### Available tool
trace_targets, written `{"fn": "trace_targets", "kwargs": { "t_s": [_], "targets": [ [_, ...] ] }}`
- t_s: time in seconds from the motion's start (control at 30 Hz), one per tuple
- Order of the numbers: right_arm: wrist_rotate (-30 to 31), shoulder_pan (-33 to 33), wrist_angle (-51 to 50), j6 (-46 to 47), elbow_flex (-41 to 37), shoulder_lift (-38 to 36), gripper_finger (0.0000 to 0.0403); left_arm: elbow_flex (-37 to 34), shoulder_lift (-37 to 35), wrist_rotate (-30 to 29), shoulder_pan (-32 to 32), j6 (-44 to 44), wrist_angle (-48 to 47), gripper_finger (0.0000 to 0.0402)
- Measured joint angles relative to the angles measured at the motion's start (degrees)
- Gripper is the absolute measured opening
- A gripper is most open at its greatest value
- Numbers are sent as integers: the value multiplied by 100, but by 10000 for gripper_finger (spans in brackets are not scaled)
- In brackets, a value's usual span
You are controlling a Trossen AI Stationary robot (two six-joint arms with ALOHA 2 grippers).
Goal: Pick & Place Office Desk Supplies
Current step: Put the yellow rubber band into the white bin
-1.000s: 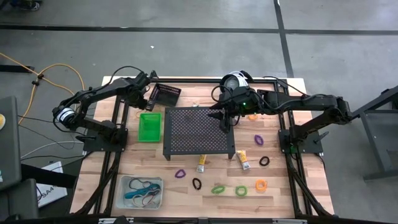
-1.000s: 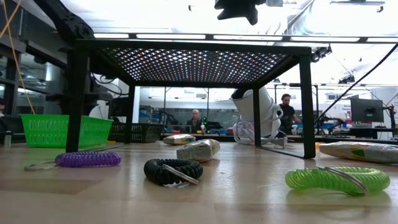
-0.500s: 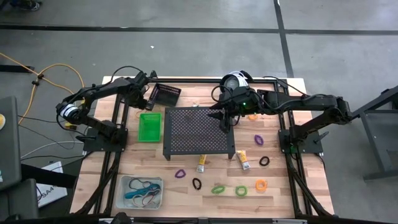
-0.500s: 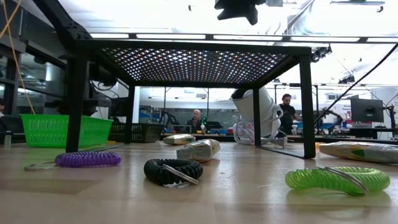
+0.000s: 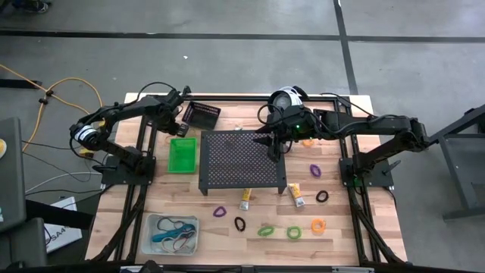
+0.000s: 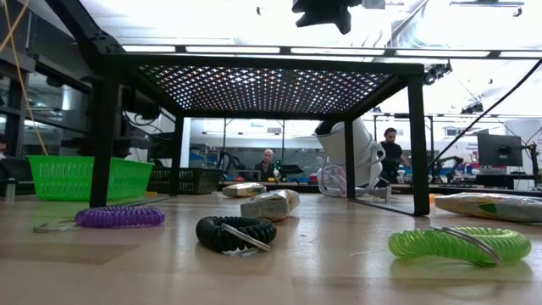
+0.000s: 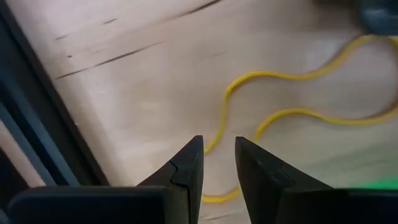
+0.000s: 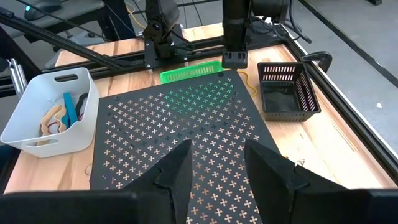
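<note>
**A:** Where's your right gripper point(image 5: 270, 149)?

**B:** Centre of the high view, over the stand's point(image 5: 241, 161) upper right part. Wrist view shows its fingers point(image 8: 176, 176) parted a moderate gap, nothing between them.

**A:** And your left gripper point(image 7: 217, 163)?

**B:** Upper left, by the green bin point(image 5: 182, 154) and black bin point(image 5: 202, 116). Narrow gap, empty, yellow cord point(image 7: 261, 115) on the wood under it.

**A:** Supplies?

**B:** Clear bin point(image 5: 170, 233) lower left, bands already in it. Along the bottom: purple loop point(image 5: 220, 211), black loop point(image 5: 240, 224), two green loops point(image 5: 265, 230), orange loop point(image 5: 318, 225). Two yellow tubes point(image 5: 245, 199) just below the stand. Right of the stand, another purple loop point(image 5: 315, 170) and another black one point(image 5: 323, 196).

**A:** Low view?

**B:** Purple, black, green coils across the front; you've got people in the room behind.
</note>
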Motion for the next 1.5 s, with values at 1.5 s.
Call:
{"fn": "trace_targets", "kwargs": {
  "t_s": [1.5],
  "targets": [
    [2,0,0,2,0,0,135,4,256,468,-111,797,110,86]
  ]
}}
